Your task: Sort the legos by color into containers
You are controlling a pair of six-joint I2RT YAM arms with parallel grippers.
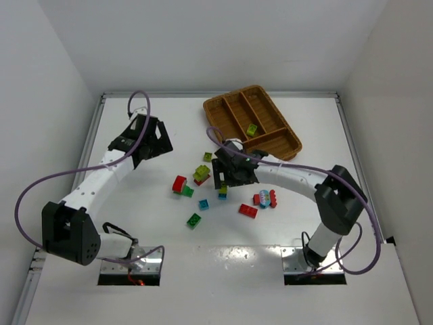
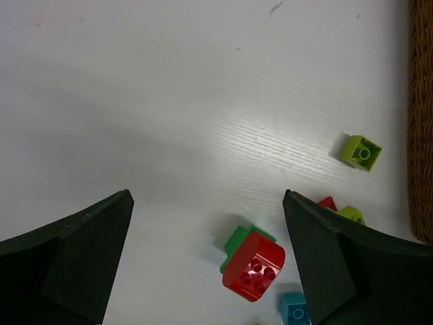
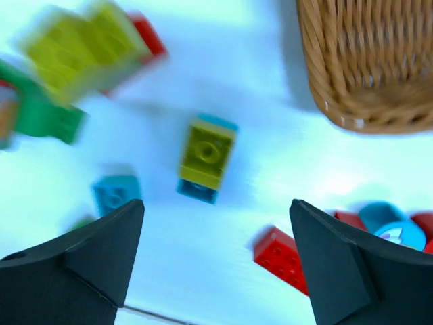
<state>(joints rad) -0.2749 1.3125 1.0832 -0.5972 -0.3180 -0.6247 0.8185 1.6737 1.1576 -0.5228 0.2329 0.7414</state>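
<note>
Top external view: the wicker tray sits askew at the far right of the white table. One yellow-green brick lies inside one of its long compartments, close to the crosswise divider. The rest of the legos are loose on the table, off the tray's near-left side. Closest to the tray's near-left corner is a small yellow-green piece. Just past it is a yellow-green clump with red showing beneath, then a red rounded brick stuck to a green one. Farther from the tray lie a cyan brick, a dark green brick, a flat red brick and a red-and-blue clump.

The right gripper hangs near the tray's near-left edge, released and empty. Its wrist camera shows the fingers spread wide and the tray's woven corner at upper right. A yellow-green-on-cyan stack lies on the table beyond the gap, untouched.

The left gripper is well apart from the tray, to its left — likewise spread open, holding nothing. In its wrist view the red rounded brick lies on the table beside the right-hand finger, not touching either finger, and the tray's wall fills the right edge.
</note>
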